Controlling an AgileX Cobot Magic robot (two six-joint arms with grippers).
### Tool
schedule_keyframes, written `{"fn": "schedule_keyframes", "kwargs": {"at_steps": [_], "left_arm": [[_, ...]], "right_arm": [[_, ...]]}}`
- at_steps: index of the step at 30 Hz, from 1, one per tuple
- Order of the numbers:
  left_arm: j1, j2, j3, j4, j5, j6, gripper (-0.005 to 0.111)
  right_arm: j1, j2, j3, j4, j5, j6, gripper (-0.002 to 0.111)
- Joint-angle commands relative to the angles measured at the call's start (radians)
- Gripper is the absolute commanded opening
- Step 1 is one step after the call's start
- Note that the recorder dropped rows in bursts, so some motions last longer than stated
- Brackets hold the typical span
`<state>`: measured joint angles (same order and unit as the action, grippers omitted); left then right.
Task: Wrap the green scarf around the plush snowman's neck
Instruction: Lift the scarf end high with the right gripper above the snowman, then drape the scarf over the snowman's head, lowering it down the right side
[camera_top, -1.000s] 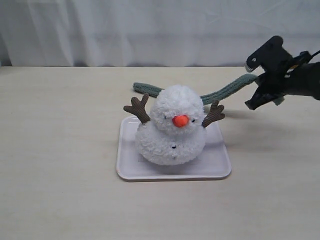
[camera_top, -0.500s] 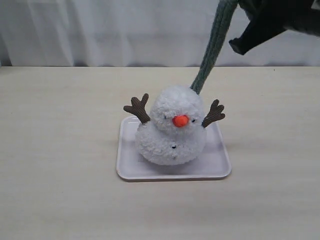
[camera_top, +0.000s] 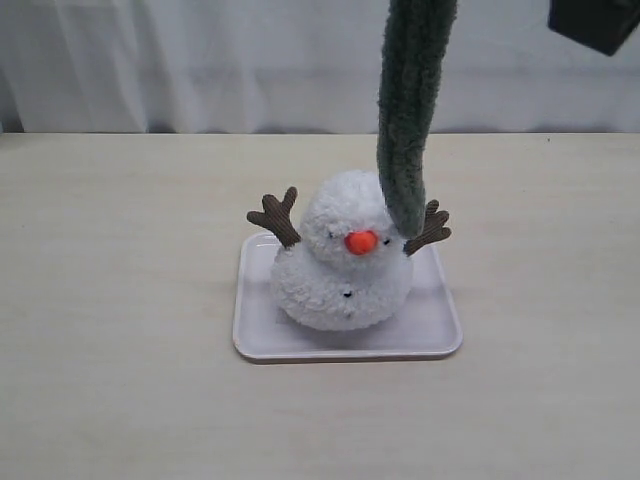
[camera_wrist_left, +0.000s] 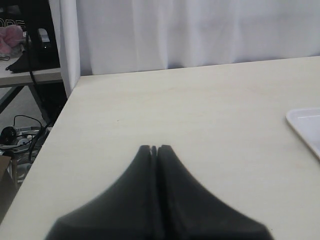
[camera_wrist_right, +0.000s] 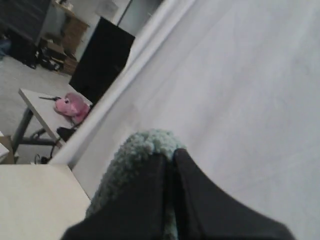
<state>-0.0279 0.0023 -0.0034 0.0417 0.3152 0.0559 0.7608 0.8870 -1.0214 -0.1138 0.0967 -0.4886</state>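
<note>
The green scarf (camera_top: 408, 110) hangs over the plush snowman (camera_top: 343, 265)
The right hand (camera_wrist_right: 171, 156) pinches its upper end; its lower end overlaps the snowman's head. The snowman sits on a white tray (camera_top: 445, 340) on the worktop (camera_top: 120, 300). The left hand (camera_wrist_left: 155, 148) is closed, empty.

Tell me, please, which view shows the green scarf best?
Exterior view: the green scarf hangs long, its end by the plush snowman. Right wrist view shows only a tuft in the right claw; left wrist view, none.

No text, label or number can be read; faint pale letters on a dark case (camera_wrist_left: 12, 22) are too blurred.
</note>
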Motion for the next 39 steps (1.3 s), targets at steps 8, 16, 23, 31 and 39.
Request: {"fn": "schedule_keyframes", "kwargs": {"at_steps": [8, 16, 23, 31, 39], "left_arm": [[-0.008, -0.002, 0.003, -0.003, -0.006, 0.002, 0.000], [-0.008, -0.002, 0.003, -0.003, -0.006, 0.002, 0.000], [-0.008, -0.002, 0.003, -0.003, -0.006, 0.002, 0.000], [-0.008, -0.002, 0.003, -0.003, -0.006, 0.002, 0.000], [-0.008, -0.002, 0.003, -0.003, -0.006, 0.002, 0.000]], "right_arm": [[0.176, 0.053, 0.001, 0.001, 0.020, 0.194, 0.004], [0.170, 0.251, 0.001, -0.227, 0.061, 0.187, 0.004], [0.137, 0.367, 0.001, -0.376, 0.061, 0.187, 0.004], [-0.029, 0.450, 0.001, -0.373, -0.019, 0.189, 0.004], [-0.184, 0.460, 0.001, -0.337, -0.047, 0.191, 0.004]]}}
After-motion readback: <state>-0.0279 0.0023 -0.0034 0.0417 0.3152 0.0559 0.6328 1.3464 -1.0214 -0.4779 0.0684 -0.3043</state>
